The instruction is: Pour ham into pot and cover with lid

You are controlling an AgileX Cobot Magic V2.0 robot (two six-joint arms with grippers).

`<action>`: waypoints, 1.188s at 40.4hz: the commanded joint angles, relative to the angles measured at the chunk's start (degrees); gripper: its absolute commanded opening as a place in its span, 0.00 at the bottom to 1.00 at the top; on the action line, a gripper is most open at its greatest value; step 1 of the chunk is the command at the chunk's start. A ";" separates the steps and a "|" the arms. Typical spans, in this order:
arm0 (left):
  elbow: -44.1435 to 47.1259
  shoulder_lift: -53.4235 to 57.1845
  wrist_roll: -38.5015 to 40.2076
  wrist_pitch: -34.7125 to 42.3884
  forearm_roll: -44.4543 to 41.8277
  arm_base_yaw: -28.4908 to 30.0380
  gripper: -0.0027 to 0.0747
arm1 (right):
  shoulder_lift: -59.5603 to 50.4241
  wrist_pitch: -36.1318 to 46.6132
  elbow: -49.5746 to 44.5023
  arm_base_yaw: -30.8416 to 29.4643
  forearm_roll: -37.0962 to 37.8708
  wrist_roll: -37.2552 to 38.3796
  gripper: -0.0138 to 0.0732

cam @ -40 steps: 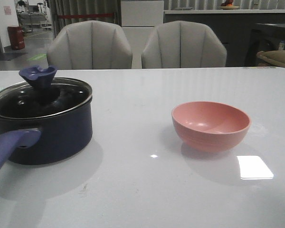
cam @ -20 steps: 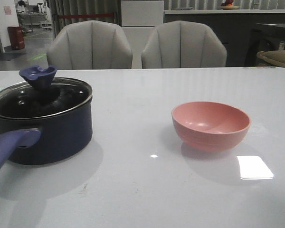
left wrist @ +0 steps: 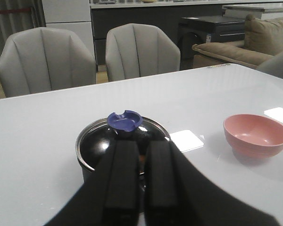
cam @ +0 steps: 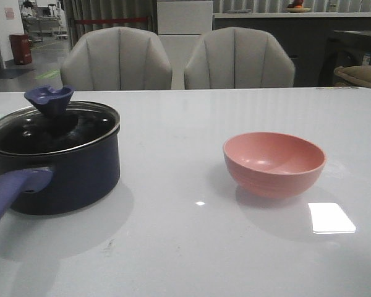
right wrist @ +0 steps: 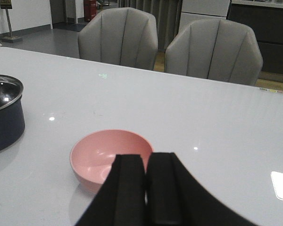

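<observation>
The dark navy pot (cam: pixel 74 179) stands at the left of the table with its blue-purple handle (cam: pixel 9 192) pointing toward me. The glass lid (cam: pixel 49 127) sits on it, knob (cam: pixel 48 98) up. The ham is hidden except for a faint orange spot under the lid glass (left wrist: pixel 141 159). The pink bowl (cam: pixel 274 162) at the right is empty. Neither gripper shows in the front view. My left gripper (left wrist: pixel 140 143) is shut and empty, above and short of the lid (left wrist: pixel 96 141). My right gripper (right wrist: pixel 146 157) is shut and empty, short of the bowl (right wrist: pixel 99 153).
Two grey chairs (cam: pixel 117 59) stand behind the table's far edge. A bright light reflection (cam: pixel 331 218) lies on the white tabletop (cam: pixel 185 247) near the bowl. The pot's rim also shows at the edge of the right wrist view (right wrist: pixel 4 122).
</observation>
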State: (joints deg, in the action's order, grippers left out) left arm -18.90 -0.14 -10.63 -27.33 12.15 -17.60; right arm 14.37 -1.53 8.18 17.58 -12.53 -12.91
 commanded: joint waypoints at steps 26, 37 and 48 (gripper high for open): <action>17.11 1.59 11.65 26.92 -7.88 16.48 0.20 | 0.29 4.75 1.63 0.09 -0.29 -0.22 0.34; 20.36 1.59 13.39 31.18 -8.36 16.61 0.20 | 0.29 4.75 1.63 0.09 -0.29 -0.22 0.34; 20.36 1.49 13.39 31.08 -8.36 16.61 0.20 | 0.29 4.75 1.63 0.09 -0.29 -0.22 0.34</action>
State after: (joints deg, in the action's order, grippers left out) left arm 0.24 0.25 2.13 -1.13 3.83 -1.03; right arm 14.37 -1.63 8.18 17.58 -12.53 -12.91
